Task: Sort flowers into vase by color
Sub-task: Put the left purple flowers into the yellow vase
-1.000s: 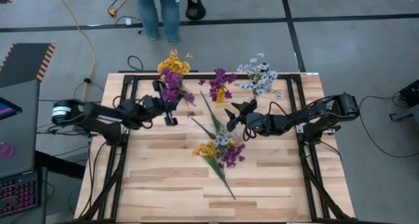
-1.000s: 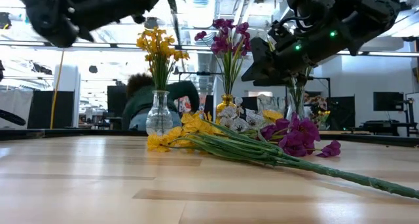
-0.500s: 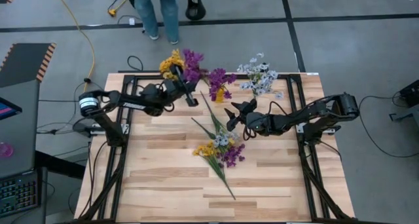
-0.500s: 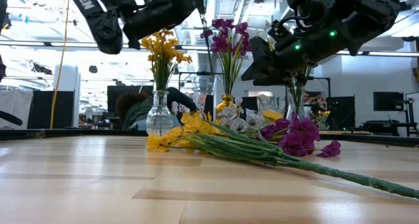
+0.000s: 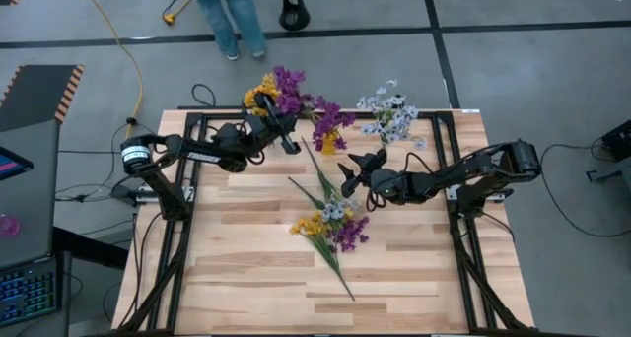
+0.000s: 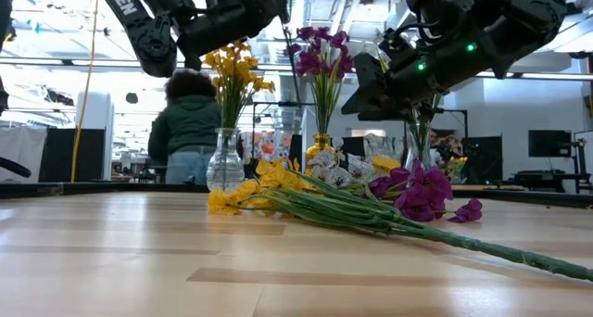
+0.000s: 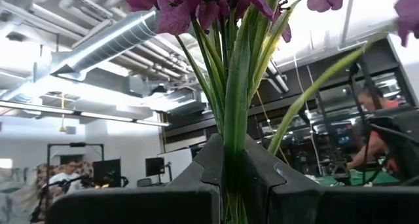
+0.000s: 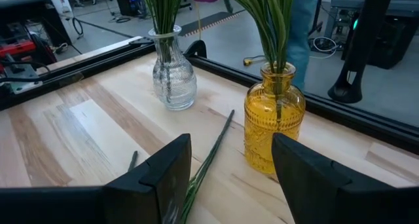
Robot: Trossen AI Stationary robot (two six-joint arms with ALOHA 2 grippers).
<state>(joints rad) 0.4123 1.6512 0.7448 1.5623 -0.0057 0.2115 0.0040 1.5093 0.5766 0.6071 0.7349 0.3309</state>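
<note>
left tool aloft, purple sprig clamped

Cut off at the top of the right wrist view: stems in the clear vase and the amber vase, blossoms unseen. Hidden below the pinch in the left wrist view: lower end of the purple sprig. Cropped to legs in the high view: a person. Third vase partly obscured in the low view.

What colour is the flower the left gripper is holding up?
Purple. The flower shows best in the left wrist view, clamped in the left gripper.
</note>
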